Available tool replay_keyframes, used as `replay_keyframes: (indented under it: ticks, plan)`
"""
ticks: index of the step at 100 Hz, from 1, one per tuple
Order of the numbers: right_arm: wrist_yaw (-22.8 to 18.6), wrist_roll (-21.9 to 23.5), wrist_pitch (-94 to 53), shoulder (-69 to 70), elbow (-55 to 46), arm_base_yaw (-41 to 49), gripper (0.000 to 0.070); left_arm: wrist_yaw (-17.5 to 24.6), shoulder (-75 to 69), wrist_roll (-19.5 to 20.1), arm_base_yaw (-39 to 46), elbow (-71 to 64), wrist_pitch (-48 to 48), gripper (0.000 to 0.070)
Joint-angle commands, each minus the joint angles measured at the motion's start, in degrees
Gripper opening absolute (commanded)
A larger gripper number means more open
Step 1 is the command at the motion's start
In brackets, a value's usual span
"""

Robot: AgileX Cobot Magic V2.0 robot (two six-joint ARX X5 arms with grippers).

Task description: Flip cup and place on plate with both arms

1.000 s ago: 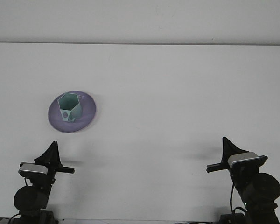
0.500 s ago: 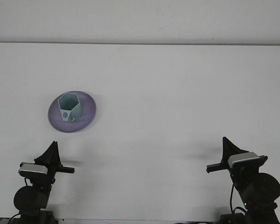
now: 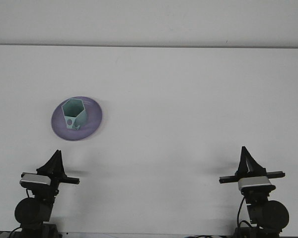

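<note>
Since the cup sits mouth-up on the plate, job looks done, so my left gripper rests and my right gripper still moves near the table edge, well away, both pressed together.

Only the plate bearing the cup stands at ten o'clock; the table elsewhere lies open.

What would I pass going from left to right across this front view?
Left gripper → purple plate with the green cup standing on it → a bare stretch of white table → right gripper.
</note>
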Motion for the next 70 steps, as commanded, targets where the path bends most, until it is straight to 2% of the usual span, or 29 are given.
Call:
replay_keyframes:
  ticks: [1, 19, 70]
  plan:
    - [0.3, -2.1, -0.7, -1.4, -1.6, 0.0, 0.0000, -0.3, 0.0, -0.3, -0.1, -1.1, 0.5, 0.0015]
    - [3.4, -2.2, -1.3, -4.6, -6.4, -0.1, 0.0000, -0.3, 0.0, -0.3, -0.1, -1.1, 0.5, 0.0015]
    - [3.4, -1.4, -4.0, -6.1, -8.3, 0.0, 0.0000, -0.3, 0.0, -0.3, -0.1, -1.1, 0.5, 0.0015]
